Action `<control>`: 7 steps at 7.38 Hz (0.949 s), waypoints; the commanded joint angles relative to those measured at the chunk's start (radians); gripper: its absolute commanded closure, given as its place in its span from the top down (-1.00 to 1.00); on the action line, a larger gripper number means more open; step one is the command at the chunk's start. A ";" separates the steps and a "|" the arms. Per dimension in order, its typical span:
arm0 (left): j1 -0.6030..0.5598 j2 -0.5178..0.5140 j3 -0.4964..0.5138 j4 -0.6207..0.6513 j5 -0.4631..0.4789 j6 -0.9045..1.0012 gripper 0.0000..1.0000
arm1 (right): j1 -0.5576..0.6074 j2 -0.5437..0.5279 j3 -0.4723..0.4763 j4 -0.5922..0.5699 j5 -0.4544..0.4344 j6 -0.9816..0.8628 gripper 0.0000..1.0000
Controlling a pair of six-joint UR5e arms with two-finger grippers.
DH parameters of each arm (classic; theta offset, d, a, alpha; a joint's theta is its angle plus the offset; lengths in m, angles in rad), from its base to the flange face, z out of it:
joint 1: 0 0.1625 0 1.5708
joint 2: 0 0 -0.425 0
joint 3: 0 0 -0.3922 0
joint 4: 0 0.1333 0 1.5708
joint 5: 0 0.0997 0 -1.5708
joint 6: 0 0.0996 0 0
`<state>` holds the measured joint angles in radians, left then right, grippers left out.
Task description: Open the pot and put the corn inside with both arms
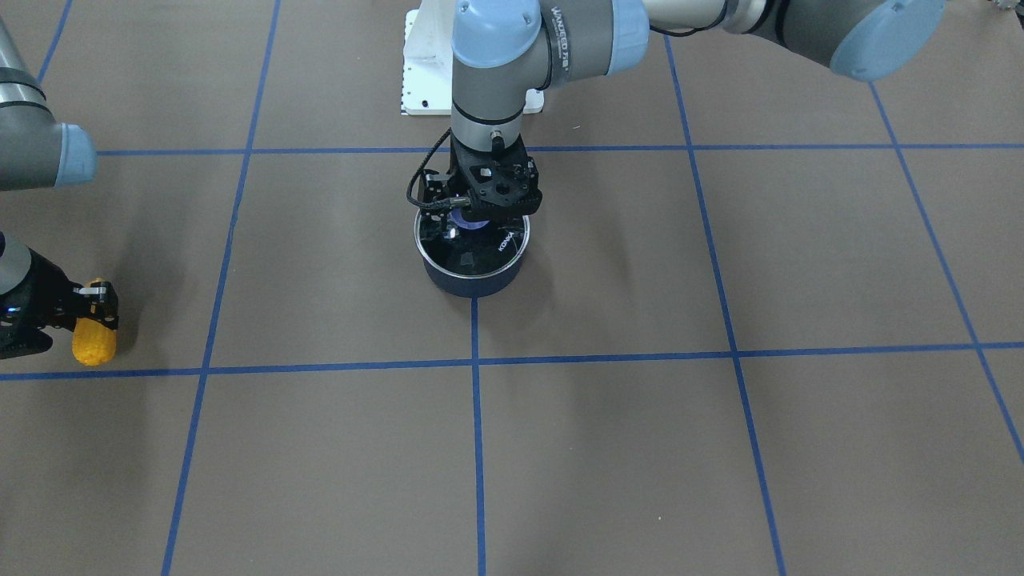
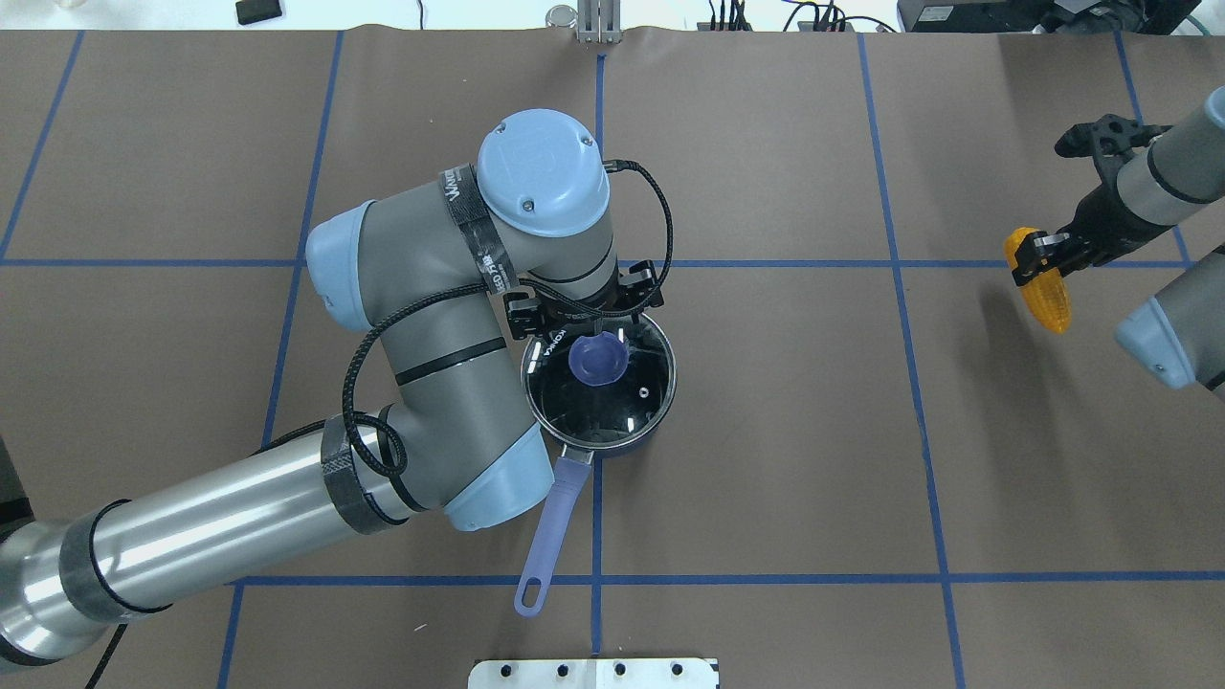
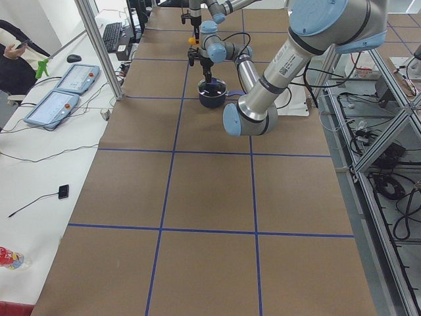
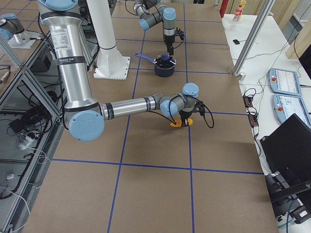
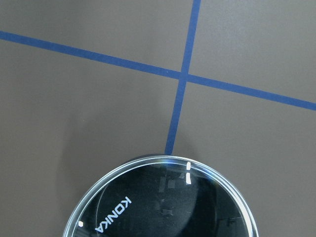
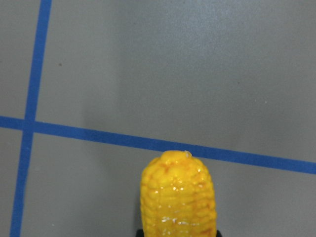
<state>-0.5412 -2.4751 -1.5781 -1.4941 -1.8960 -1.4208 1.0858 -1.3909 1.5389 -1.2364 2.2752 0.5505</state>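
Note:
The dark navy pot (image 1: 472, 280) stands at the table's middle with its periwinkle handle (image 2: 555, 507) pointing toward the robot's base. Its glass lid (image 2: 612, 407) with a blue knob (image 2: 598, 362) lies on it, and also shows in the left wrist view (image 5: 168, 207). My left gripper (image 1: 466, 222) points straight down at the knob, but its fingers are hidden, so I cannot tell if they are closed. My right gripper (image 1: 92, 308) is shut on the yellow corn (image 1: 94, 340), far to the robot's right of the pot. The corn fills the bottom of the right wrist view (image 6: 177, 195).
The white base mount (image 1: 424, 72) sits behind the pot, and its edge shows in the overhead view (image 2: 593, 673). Blue tape lines grid the brown table. The left arm's wrist (image 2: 421, 383) hangs over the table beside the pot handle. Control pendants (image 3: 59, 108) lie on a side desk.

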 commanded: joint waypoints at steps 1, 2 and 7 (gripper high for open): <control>0.021 0.002 0.004 0.000 0.000 -0.001 0.96 | 0.020 0.010 0.000 -0.003 0.020 0.000 -0.86; 0.030 0.002 0.004 0.000 0.000 -0.003 0.96 | 0.020 0.010 0.000 -0.002 0.023 -0.001 -0.86; 0.043 0.018 -0.006 0.000 -0.008 0.006 0.66 | 0.022 0.015 0.000 -0.002 0.029 0.000 -1.00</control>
<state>-0.4994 -2.4614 -1.5802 -1.4948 -1.9006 -1.4140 1.1074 -1.3782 1.5383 -1.2375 2.3043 0.5500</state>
